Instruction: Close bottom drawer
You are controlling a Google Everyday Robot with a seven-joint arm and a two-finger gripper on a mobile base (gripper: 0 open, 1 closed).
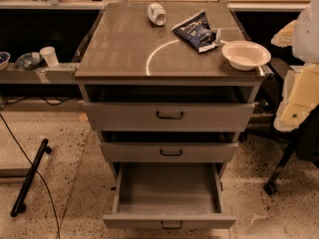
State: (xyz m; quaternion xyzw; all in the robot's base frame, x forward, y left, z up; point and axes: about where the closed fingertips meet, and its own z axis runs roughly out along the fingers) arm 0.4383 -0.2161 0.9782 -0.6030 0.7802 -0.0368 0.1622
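The bottom drawer of the grey metal cabinet is pulled far out toward me. Its inside is bare and open to view. Its small dark bar handle sits at the lower edge of the picture. The middle drawer and the top drawer above it are nearly pushed in, each with a dark gap over it. My gripper is partly out of view. Only white and cream parts of it show at the right edge, level with the upper drawers and apart from the cabinet.
On the cabinet top lie a tipped can, a blue snack bag and a white bowl. A wheeled chair base stands right of the cabinet. A black bar and cable lie on the floor at left.
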